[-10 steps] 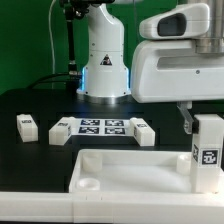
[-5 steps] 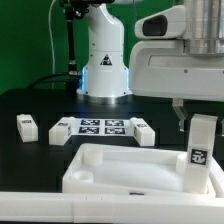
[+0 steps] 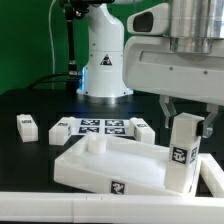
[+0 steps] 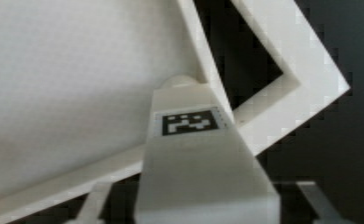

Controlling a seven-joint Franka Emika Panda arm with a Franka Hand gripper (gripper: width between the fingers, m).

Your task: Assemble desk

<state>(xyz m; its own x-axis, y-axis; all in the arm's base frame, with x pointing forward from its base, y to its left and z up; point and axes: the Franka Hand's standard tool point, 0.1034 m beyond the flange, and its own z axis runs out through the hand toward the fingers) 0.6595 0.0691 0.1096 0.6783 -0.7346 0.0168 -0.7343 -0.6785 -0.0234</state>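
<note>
In the hand point(image 3: 186, 119), upright leg point(image 3: 182, 152)

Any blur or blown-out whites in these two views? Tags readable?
Exterior view: arm housing near the lens looks soft; white tabletop nearly clipped, edges faint; leg tag visible. Wrist view: leg at lower centre, slightly soft, tag resolvable; tabletop flat, little shading.

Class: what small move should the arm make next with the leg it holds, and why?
Probably open the fingers and let go of the leg at the tabletop corner. The gripper holds it roughly upright with its foot at that corner, though whether it is seated isn't visible.
</note>
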